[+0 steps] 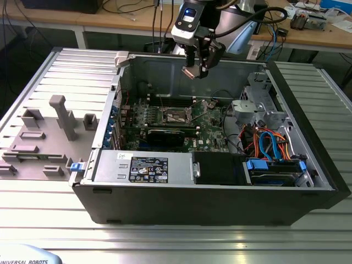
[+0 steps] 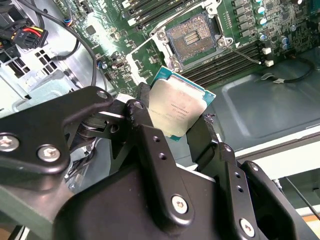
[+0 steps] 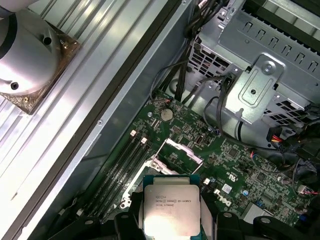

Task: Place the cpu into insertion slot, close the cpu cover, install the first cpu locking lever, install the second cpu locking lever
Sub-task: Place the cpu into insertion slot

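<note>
Tabletop (image 1: 176,242) of ribbed metal lies across the foreground of my exterior view, carrying the open computer case (image 1: 209,206) on its side. Just behind the case's near wall I see a grey box with a black label (image 1: 146,165) at seven o'clock and a tangle of blue and orange cables (image 1: 272,144) at four o'clock. At nine o'clock, outside the case, lies a grey panel with moulded posts (image 1: 55,126).

Deeper in, the green motherboard (image 1: 203,132) covers the case floor, and near its middle sits the insertion slot (image 1: 175,115). In the second wrist view the slot's dark contact field is bare inside its bright metal edges. In the first wrist view the cpu cover (image 3: 182,151) stands tilted up at one edge of the slot, not down over it.

Above the board, at twelve o'clock in the exterior view and level with the top of the case's far wall, my gripper (image 2: 176,107) hangs well apart from the slot. Its two black fingers (image 2: 150,140) are clamped on opposite edges of the cpu (image 3: 171,205). The chip rides between them with its dull silver top turned toward both wrist cameras, touching nothing but the fingers. Farthest back, a wooden desk (image 1: 137,21) strewn with cables runs across twelve o'clock.
</note>
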Robot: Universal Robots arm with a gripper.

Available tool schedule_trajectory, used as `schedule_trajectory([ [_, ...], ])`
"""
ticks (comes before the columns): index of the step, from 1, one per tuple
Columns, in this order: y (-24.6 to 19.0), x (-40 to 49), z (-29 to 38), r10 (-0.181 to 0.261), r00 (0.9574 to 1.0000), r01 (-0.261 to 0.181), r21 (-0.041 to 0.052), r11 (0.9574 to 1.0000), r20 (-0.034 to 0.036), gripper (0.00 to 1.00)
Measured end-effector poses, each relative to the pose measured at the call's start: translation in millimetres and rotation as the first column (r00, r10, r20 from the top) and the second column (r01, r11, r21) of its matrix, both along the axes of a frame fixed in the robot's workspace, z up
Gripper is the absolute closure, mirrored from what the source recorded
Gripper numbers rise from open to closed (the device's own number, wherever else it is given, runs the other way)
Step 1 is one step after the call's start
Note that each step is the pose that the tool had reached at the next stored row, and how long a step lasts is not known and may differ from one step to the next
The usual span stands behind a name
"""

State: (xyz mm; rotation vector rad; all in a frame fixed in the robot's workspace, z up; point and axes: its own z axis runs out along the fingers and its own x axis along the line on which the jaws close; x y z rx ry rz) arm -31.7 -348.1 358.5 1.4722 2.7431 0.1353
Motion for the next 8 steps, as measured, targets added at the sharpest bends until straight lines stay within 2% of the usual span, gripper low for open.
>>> schedule_trajectory([
  [3,0.0,0.0,0.0,-0.009,1.0000,0.009,0.0000,1.0000,-0.0001,0.46],
  [8,0.1,0.0,0.0,-0.051,0.9987,0.051,0.0000,0.9987,0.0000,0.46],
])
